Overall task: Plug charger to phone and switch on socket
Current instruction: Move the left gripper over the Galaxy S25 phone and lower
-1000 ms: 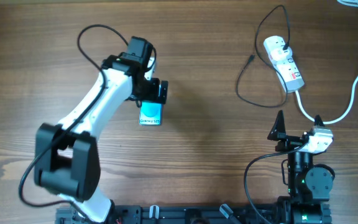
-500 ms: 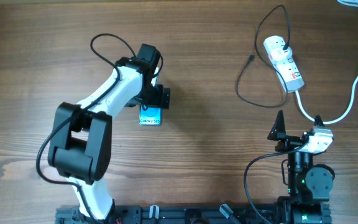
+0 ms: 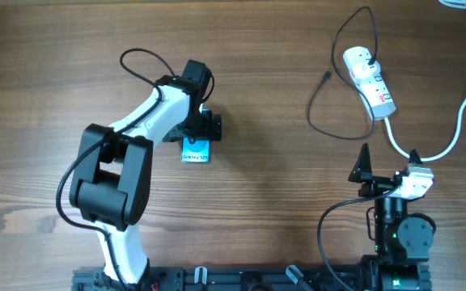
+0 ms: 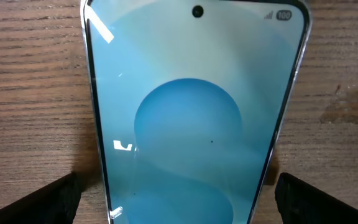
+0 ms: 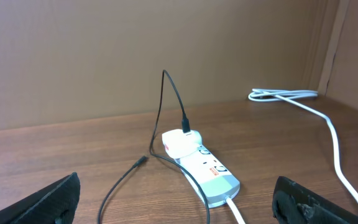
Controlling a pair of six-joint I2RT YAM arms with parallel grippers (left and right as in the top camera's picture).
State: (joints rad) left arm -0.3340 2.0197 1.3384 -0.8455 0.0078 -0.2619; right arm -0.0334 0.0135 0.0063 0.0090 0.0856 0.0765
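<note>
The phone (image 3: 195,150) lies flat on the table with its teal screen up; it fills the left wrist view (image 4: 191,118). My left gripper (image 3: 201,131) is open right above it, one finger on each side of the phone (image 4: 176,202), not touching. The socket (image 3: 370,83) is a white power strip at the far right (image 5: 204,168). The charger's white plug adapter (image 5: 179,142) sits in it, and its black cable (image 3: 324,113) loops to a loose tip (image 5: 142,160). My right gripper (image 3: 362,171) is open near the front right edge, well short of the socket.
The thick white cord (image 3: 451,121) runs from the socket's near end off the far right corner of the table, passing under my right gripper. A brown wall stands behind the table in the right wrist view.
My left arm has come down and its gripper has settled over the phone's far end. The phone, the charger, the socket and the right arm have not moved.
</note>
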